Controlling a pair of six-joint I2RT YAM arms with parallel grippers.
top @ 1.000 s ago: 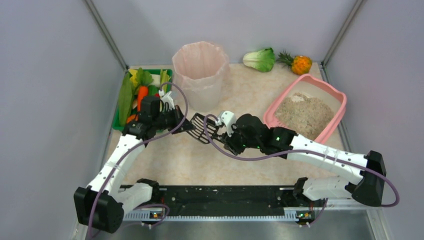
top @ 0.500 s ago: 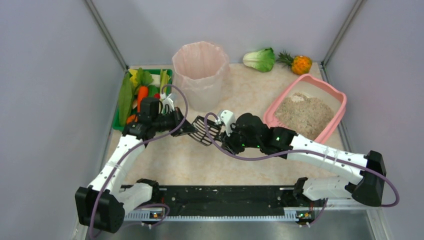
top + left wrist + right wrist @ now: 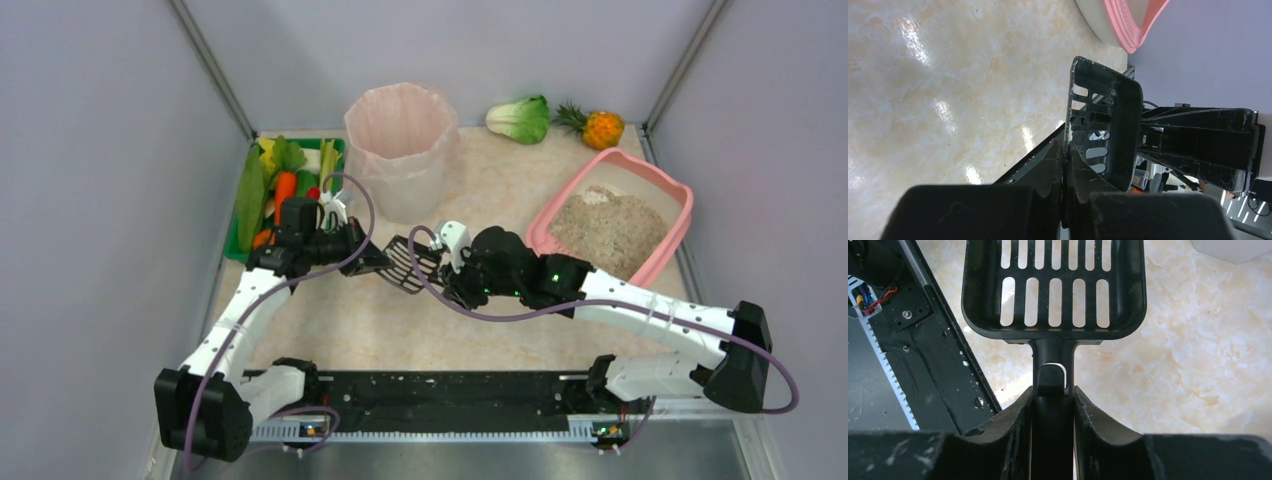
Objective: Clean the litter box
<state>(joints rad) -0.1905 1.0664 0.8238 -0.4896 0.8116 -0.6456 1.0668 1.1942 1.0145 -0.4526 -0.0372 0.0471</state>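
Note:
The pink litter box [image 3: 662,182] with beige granules sits at the right back of the table. A black slotted scoop [image 3: 405,262] hangs over the table's middle, to the left of the box and apart from it. My left gripper [image 3: 372,257] is shut on the scoop's front edge [image 3: 1071,107]; its fingertips [image 3: 1066,150] are pressed together around it. My right gripper [image 3: 447,268] is shut on the scoop's handle [image 3: 1053,385], with the scoop's empty slotted head [image 3: 1054,287] ahead of it over the marble top.
A white bin with a pink liner [image 3: 401,145] stands at the back centre, just behind the scoop. A green vegetable tray [image 3: 238,232] lies at the left beside my left arm. A toy cabbage [image 3: 520,118] and pineapple [image 3: 598,127] lie at the back. The black base rail [image 3: 450,390] runs along the near edge.
The scoop and my left gripper have shifted slightly toward the near side. The right arm has hardly moved. Both grips are unchanged.

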